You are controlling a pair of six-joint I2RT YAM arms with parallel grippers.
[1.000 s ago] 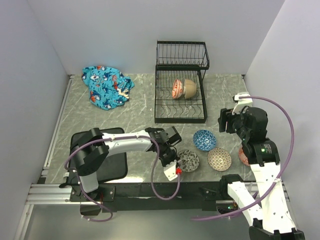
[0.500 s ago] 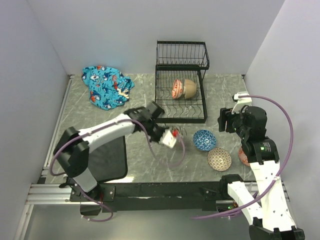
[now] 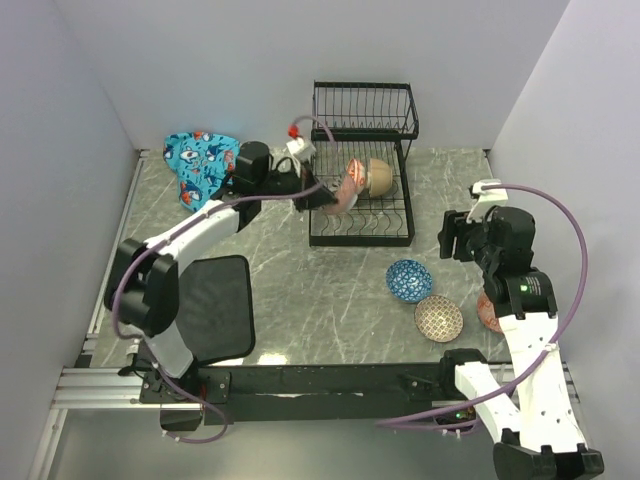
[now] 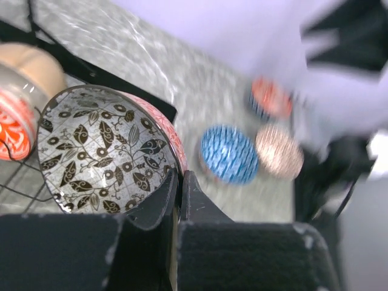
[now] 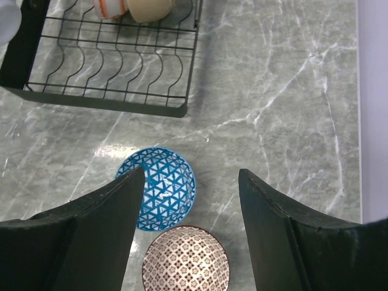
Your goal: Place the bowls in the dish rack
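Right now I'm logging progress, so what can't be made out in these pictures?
- Top view: salmon bowl, mostly hidden by the right arm.
- Top view: black-and-white bowl, blurred at the dish rack; contact unclear.
- Left wrist: blue bowl, motion-blurred.
- Right wrist: racked bowls, cut by top edge.

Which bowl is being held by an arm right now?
The black-and-white leaf-patterned bowl: the left end effector pinches its rim, while the blue bowl and brown dotted bowl sit on the table.

Six bowls [image 3: 409,280], one dish rack [image 3: 360,240], one cloth [image 3: 200,160].
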